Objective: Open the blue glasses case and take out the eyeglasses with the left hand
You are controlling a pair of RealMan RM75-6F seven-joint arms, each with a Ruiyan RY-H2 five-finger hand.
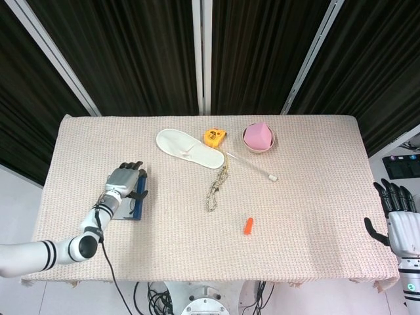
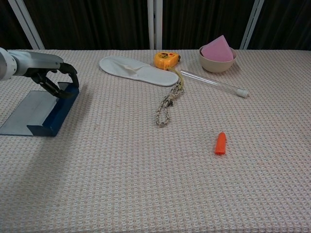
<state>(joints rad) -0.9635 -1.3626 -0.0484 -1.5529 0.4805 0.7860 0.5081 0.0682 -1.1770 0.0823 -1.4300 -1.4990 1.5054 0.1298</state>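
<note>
A: Blue glasses case [image 2: 41, 110] sits near the table's [image 1: 315, 216] left edge, toward the front-left corner. Where's my left hand [image 1: 125, 182]?

B: On the case's far end. Chest view shows its dark fingers [image 2: 69, 77] curled down over the far rim of the blue shell, apparently touching it. Whether they actually grip the rim, I can't tell.

A: Long axis?

B: Runs roughly from the front edge toward the back edge, slightly slanted. The grey flat panel faces up, with the blue wall along its right side. I see part of a thin, dark eyeglass frame in the case in the head view.

A: So the case lies under and on the near side of my hand, stretching back toward me.

B: Yes. The forearm comes in from the front-left corner along the same line as the case, palm down, wrist low over the cloth.

A: Right hand [image 1: 397, 220]?

B: Off the table's right edge near the front-right corner, fingers upright and apart, holding nothing. Well apart from the case, so the left hand is clearly nearer.

A: My guess: I'm still working the opening, nothing pulled out yet.
</note>
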